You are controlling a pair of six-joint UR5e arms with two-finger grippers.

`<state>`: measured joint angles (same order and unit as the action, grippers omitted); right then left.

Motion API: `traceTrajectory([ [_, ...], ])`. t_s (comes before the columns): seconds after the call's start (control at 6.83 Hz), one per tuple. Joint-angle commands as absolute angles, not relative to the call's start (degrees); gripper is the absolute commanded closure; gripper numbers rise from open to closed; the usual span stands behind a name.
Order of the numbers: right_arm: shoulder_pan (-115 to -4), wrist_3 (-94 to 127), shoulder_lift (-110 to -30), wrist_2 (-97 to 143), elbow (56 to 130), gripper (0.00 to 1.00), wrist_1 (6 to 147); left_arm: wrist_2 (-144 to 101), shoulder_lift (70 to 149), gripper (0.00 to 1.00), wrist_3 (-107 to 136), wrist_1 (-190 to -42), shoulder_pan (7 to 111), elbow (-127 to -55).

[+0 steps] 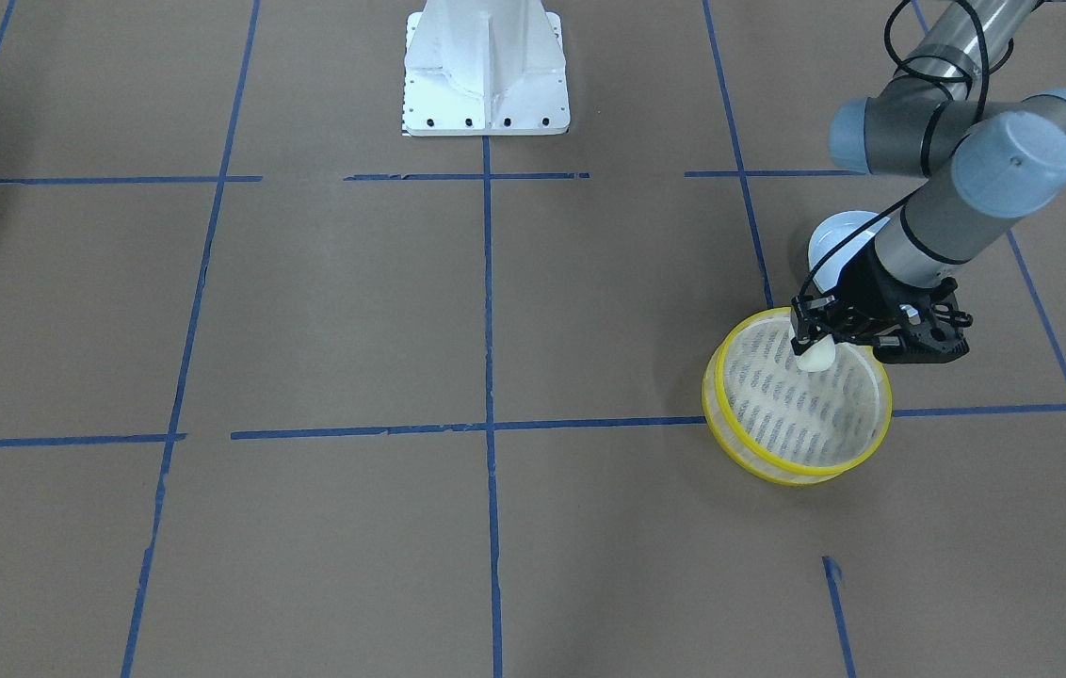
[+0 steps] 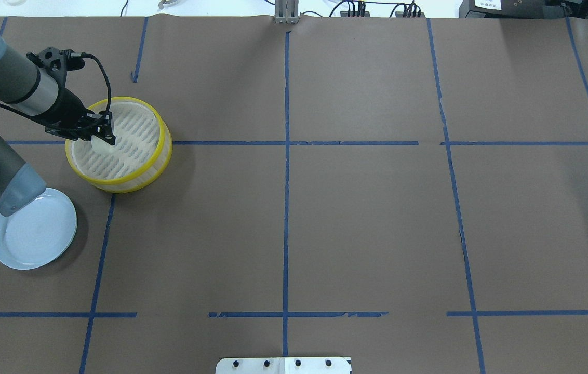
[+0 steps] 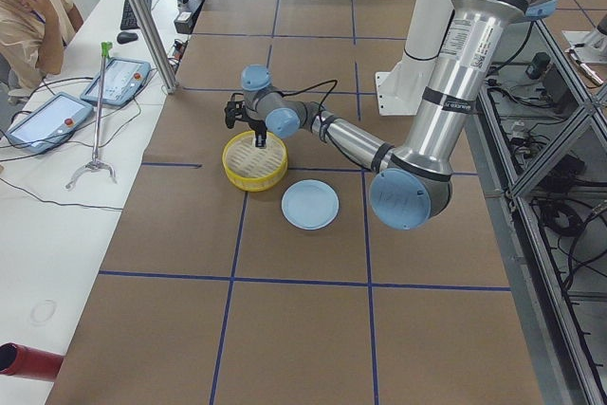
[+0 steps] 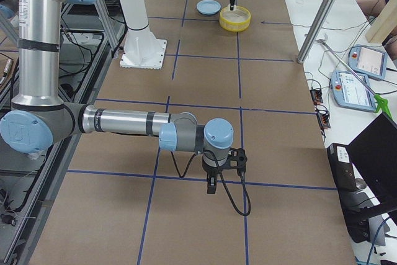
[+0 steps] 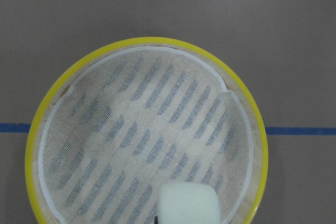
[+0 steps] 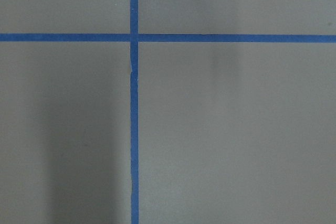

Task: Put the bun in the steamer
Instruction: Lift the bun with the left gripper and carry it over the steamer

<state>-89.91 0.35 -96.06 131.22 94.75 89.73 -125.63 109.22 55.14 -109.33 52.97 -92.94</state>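
Note:
The steamer (image 1: 797, 405) is a round basket with a yellow rim and a whitish mesh floor, standing on the brown table on my left side. It also shows in the overhead view (image 2: 135, 137) and the left wrist view (image 5: 147, 129). My left gripper (image 1: 815, 341) is shut on the bun (image 1: 815, 357), a small cream-white lump, and holds it inside the rim over the edge of the mesh floor. The bun shows at the bottom of the left wrist view (image 5: 188, 203). My right gripper (image 4: 211, 185) hangs over bare table far from the steamer; it is open.
A pale blue plate (image 2: 34, 228) lies beside the steamer, nearer the robot and partly under my left arm. The white robot base (image 1: 486, 75) stands at the middle of the table's edge. Blue tape lines cross the brown surface.

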Motion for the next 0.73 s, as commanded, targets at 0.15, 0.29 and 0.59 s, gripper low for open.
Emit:
traceTrajectory([
  [0.15, -89.9, 0.4, -96.1, 131.2, 94.7, 0.0, 89.7, -122.8, 110.3, 0.63, 55.0, -109.9, 50.0, -89.4],
  [0.29, -89.9, 0.4, -96.1, 131.2, 94.7, 0.0, 89.7, -122.8, 110.4, 0.62, 54.9, -110.9, 50.0, -88.3],
  [0.59, -89.9, 0.4, -96.1, 131.2, 94.7, 0.0, 89.7, -122.8, 110.7, 0.6, 54.9, -112.2, 50.0, -87.3],
])
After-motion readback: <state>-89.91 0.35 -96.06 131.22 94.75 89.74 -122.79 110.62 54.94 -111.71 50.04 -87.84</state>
